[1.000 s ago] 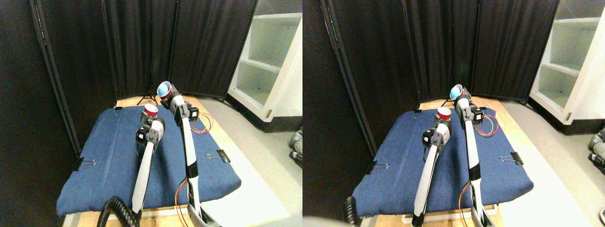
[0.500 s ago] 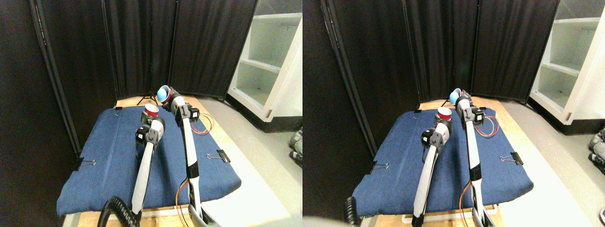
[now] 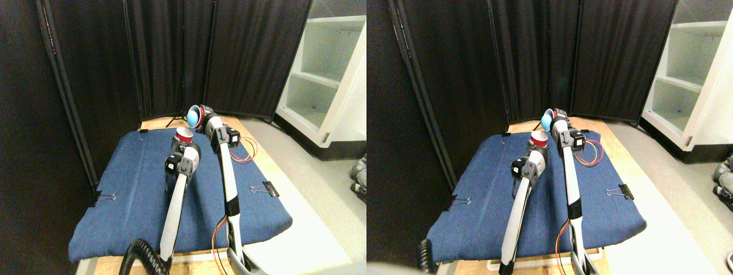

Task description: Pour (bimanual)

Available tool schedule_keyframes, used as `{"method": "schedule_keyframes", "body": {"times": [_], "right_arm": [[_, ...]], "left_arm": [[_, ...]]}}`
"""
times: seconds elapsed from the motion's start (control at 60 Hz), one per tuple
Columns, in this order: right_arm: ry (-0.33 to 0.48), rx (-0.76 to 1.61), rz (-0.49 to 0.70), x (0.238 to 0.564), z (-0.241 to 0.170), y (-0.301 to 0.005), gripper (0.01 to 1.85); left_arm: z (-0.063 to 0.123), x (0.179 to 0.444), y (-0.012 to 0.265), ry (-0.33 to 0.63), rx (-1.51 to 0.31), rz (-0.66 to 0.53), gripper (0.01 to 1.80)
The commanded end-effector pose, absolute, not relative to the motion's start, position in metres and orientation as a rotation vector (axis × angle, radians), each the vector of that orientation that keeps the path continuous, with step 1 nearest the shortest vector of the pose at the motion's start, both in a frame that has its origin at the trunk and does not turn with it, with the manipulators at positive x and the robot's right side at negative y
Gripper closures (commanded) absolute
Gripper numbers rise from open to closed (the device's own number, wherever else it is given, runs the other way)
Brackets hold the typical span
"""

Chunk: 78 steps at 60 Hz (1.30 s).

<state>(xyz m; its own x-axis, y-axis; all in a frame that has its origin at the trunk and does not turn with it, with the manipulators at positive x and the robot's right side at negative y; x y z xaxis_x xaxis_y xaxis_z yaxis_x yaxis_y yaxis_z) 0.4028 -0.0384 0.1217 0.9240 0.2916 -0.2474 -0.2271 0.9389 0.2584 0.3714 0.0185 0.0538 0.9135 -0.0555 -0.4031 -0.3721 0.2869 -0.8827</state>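
Tipped my right fingers (image 3: 197, 116) further left: red, white-lined plastic cup (image 3: 193, 116) they hold now mouths toward the upright red plastic cup (image 3: 184, 137) in my left fingers (image 3: 181, 148), near the blue-padded surface's (image 3: 131, 189) far edge.

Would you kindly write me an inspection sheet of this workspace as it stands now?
Surface: a blue cloth spread over a wooden table and clipped on with binder clips.
Job's things: a red cup held upright at the left tool; a second cup with something blue inside at the right tool, tipped with its mouth towards the red cup and above it.
Clutter: nothing seen on the cloth besides the clips.
Grippers: both tools raised over the far part of the cloth; too small to judge how they are set.
Cables: coloured wires looped by the right arm; a black corrugated hose at the bottom.
Surroundings: black curtains behind, white shelves at the right.
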Motion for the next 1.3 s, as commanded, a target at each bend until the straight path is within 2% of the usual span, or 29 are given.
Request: {"method": "schedule_keyframes", "body": {"times": [0.017, 0.167, 0.3, 0.483, 0.883, 0.983, 1.017, 1.1, 1.133, 1.15, 1.217, 1.25, 1.283, 1.3], "right_arm": [[0.233, 0.227, 0.304, 0.402, 0.133, -0.032, 1.85], [0.211, 0.087, 0.361, 0.402, 0.131, -0.027, 1.85], [0.223, -0.037, 0.381, 0.399, 0.129, -0.023, 1.85], [0.170, -0.238, 0.462, 0.401, 0.123, -0.022, 1.85], [0.144, -0.291, 0.445, 0.406, 0.119, -0.024, 1.85], [0.179, -0.187, 0.364, 0.408, 0.120, -0.027, 1.85], [0.213, 0.008, 0.269, 0.411, 0.121, -0.030, 1.85], [0.254, 0.208, 0.162, 0.416, 0.119, -0.038, 1.85], [0.258, 0.235, 0.154, 0.417, 0.118, -0.040, 1.85], [0.277, 0.354, 0.088, 0.418, 0.117, -0.045, 1.85], [0.278, 0.397, 0.042, 0.418, 0.116, -0.048, 1.85], [0.288, 0.558, 0.015, 0.420, 0.113, -0.054, 1.85], [0.288, 0.558, 0.015, 0.420, 0.113, -0.054, 1.85], [0.281, 0.638, 0.008, 0.422, 0.111, -0.059, 1.85]], "left_arm": [[0.062, 0.372, 0.019, 0.355, -1.306, 0.197, 1.80], [0.062, 0.373, 0.023, 0.348, -1.303, 0.195, 1.80], [0.061, 0.374, 0.024, 0.348, -1.299, 0.193, 1.80], [0.061, 0.375, 0.024, 0.355, -1.308, 0.195, 1.80], [0.062, 0.380, 0.021, 0.357, -1.305, 0.202, 1.80], [0.060, 0.382, 0.020, 0.357, -1.299, 0.201, 1.80], [0.060, 0.382, 0.020, 0.355, -1.295, 0.204, 1.80], [0.059, 0.383, 0.021, 0.353, -1.293, 0.203, 1.80], [0.059, 0.383, 0.022, 0.350, -1.292, 0.203, 1.80], [0.058, 0.383, 0.023, 0.343, -1.288, 0.208, 1.80], [0.058, 0.384, 0.025, 0.343, -1.287, 0.208, 1.80], [0.057, 0.386, 0.029, 0.346, -1.282, 0.207, 1.80], [0.057, 0.386, 0.029, 0.346, -1.282, 0.207, 1.80], [0.057, 0.387, 0.032, 0.344, -1.281, 0.205, 1.80]]}}
